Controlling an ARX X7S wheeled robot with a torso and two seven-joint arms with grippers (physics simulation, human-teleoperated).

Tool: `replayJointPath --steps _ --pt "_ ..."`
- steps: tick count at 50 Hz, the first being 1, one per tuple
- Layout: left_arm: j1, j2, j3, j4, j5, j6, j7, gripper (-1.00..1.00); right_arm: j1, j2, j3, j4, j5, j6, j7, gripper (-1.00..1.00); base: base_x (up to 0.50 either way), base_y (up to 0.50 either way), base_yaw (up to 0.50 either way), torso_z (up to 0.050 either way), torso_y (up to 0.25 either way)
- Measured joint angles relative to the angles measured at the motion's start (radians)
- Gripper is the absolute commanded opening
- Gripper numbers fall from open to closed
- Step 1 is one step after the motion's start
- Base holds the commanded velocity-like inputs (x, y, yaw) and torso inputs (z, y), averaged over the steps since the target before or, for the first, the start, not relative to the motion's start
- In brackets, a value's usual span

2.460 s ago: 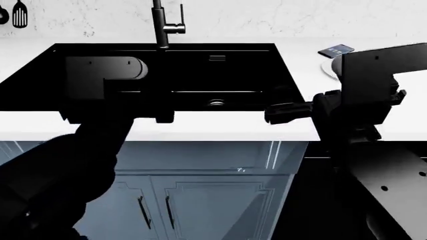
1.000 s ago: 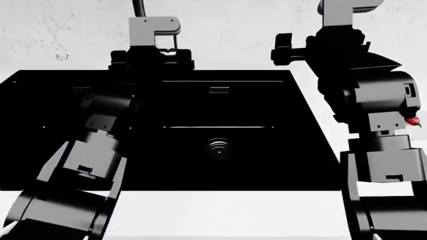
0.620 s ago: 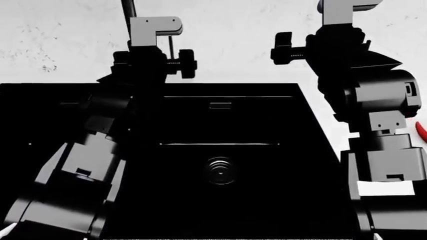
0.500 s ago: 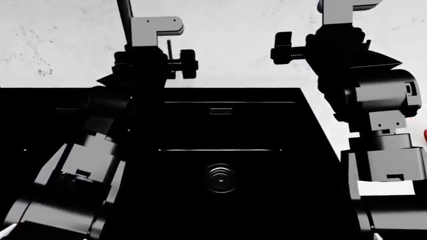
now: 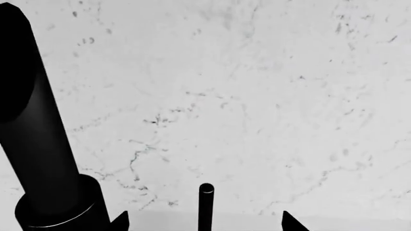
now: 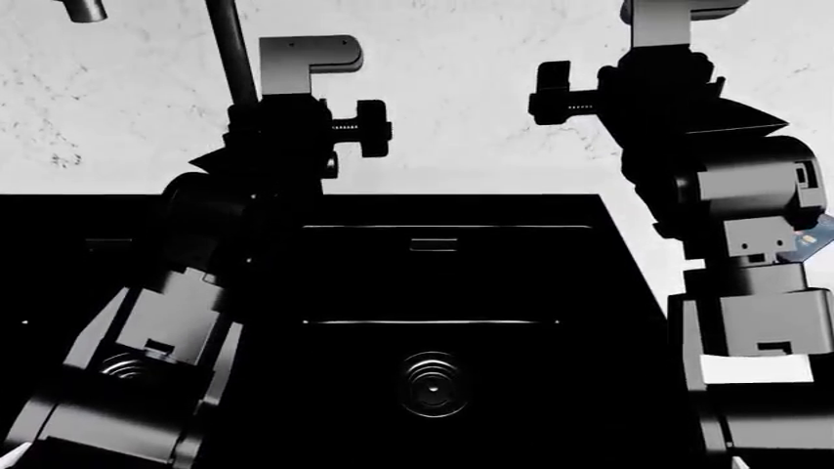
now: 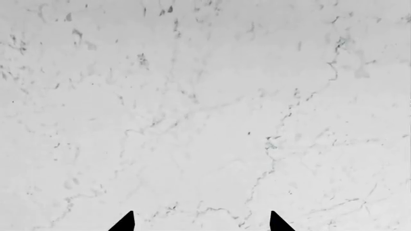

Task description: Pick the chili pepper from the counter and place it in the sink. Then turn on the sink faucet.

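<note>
left wrist view shows the left gripper (image 5: 204, 222), jaws wide, straddling the lever (image 5: 205, 204) beside the sink faucet (image 5: 38, 144); right gripper (image 7: 200, 222) wide too. risk: chili pepper unseen (possibly skipped).

- The white counter (image 6: 626, 234) showed only as a narrow strip behind and to the right of the basin, meeting a grey-veined marble backsplash (image 6: 456, 117).
- A large glossy black sink (image 6: 443, 283) was set into it, with two round ringed drains (image 6: 432, 384) visible in its floor.
- The dark upright faucet pipe (image 6: 229, 54) rose from the strip behind the sink, near its middle.
</note>
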Motion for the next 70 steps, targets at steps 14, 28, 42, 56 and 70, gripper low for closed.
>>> replayJointPath --steps 14,28,42,56,70 --pt "0.0 -0.011 0.006 0.006 -0.016 0.005 -0.008 1.0 0.007 0.044 -0.004 -0.095 0.017 0.15 0.016 1.0 0.01 0.0 0.0 0.0 0.0" --pt "-0.013 -0.017 0.016 -0.019 -0.018 0.027 -0.006 1.0 0.081 0.218 -0.007 -0.376 0.369 0.554 0.215 1.0 0.0 0.0 0.0 0.0 0.0" --pt "-0.018 -0.023 0.027 -0.027 -0.022 0.039 -0.005 1.0 0.249 0.488 -0.114 -0.373 1.29 0.663 0.858 1.0 0.0 0.0 0.0 0.0 0.0" --pt "-0.028 -0.024 0.037 -0.056 -0.024 0.058 0.003 1.0 0.459 0.743 -0.388 -0.378 1.948 0.639 1.279 1.0 0.0 0.0 0.0 0.0 0.0" --pt "-0.033 -0.027 0.045 -0.062 -0.03 0.063 0.003 1.0 0.772 0.999 -0.762 -0.509 2.34 0.579 1.44 1.0 0.0 0.0 0.0 0.0 0.0"
